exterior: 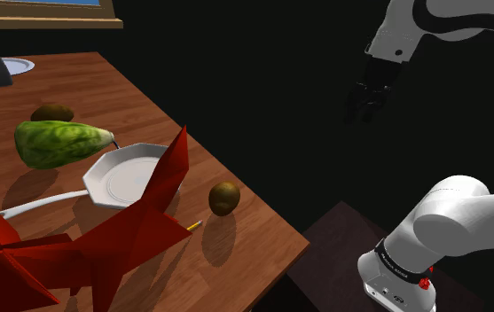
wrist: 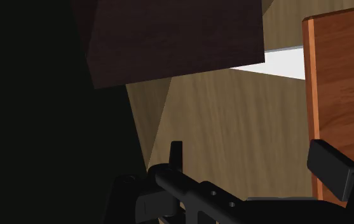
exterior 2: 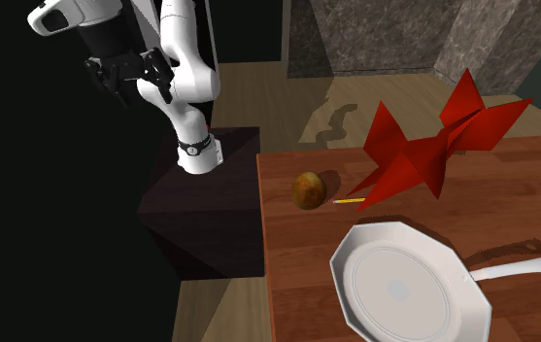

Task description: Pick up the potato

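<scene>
In the shoulder view, one wooden table (exterior: 147, 97) carries one potato (exterior: 224, 198), a rounded brown-gold lump near the table's edge. It sits at 4 o'clock from the single white pan (exterior: 103, 168), which has an eight-sided rim and a long handle. A sharp-faceted red star (exterior: 85, 239), like folded paper, stands at 7 o'clock from the pan. A short yellow pencil (exterior: 193, 226) lies just beside the star. One knobbly green vegetable (exterior: 58, 142) lies at 10 o'clock from the pan, with a second brown oval lump (exterior: 52, 113) beyond it. The black gripper (exterior: 361, 108) hangs off the table at 2 o'clock from the potato, well apart from it.

In the second exterior view, the potato (exterior 2: 308, 189) looks dimpled and sits on the table (exterior 2: 511, 204) at 10 o'clock from the pan (exterior 2: 355, 255). The pencil (exterior 2: 349, 201) and star (exterior 2: 433, 146) are at 3 o'clock from the potato. The gripper (exterior 2: 130, 80) is high at 10 o'clock, above the dark box stand (exterior 2: 205, 209).

In the wrist view, the two fingers (wrist: 331, 167) stand apart with nothing between them, so the gripper (wrist: 253, 162) is released. It is over plank floor (wrist: 232, 121), between the stand (wrist: 175, 38) and the table's edge (wrist: 340, 76).
</scene>
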Controlling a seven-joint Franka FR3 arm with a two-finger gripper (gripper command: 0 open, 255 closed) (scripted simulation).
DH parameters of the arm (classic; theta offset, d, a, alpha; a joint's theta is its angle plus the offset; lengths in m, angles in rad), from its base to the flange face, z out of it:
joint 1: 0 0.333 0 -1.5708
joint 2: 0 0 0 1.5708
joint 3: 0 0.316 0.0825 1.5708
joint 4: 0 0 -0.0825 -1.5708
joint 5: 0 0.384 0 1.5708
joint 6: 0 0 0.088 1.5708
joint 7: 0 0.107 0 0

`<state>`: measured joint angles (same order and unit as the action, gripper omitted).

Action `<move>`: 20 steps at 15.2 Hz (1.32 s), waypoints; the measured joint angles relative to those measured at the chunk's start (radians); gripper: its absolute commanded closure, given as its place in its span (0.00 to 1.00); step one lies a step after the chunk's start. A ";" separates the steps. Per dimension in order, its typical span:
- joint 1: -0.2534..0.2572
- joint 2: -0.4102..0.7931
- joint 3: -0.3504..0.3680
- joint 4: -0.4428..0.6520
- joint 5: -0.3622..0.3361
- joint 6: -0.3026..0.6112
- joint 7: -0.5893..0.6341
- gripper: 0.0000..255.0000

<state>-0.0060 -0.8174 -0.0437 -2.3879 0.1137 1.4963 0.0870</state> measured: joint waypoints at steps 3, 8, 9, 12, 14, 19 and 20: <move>0.006 -0.005 0.035 -0.006 0.020 0.004 0.042 0.00; 0.028 0.040 0.171 -0.012 0.094 0.066 0.204 0.00; 0.033 0.052 0.202 -0.015 0.110 0.084 0.239 0.00; 0.040 0.100 0.282 0.008 0.143 0.116 0.337 0.00; 0.043 0.146 0.341 0.025 0.163 0.150 0.406 0.00; 0.039 0.279 0.484 0.101 0.185 0.219 0.583 0.00; 0.038 0.307 0.513 0.117 0.186 0.232 0.622 0.00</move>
<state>0.0318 -0.5103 0.4693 -2.2707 0.2998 1.7282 0.7086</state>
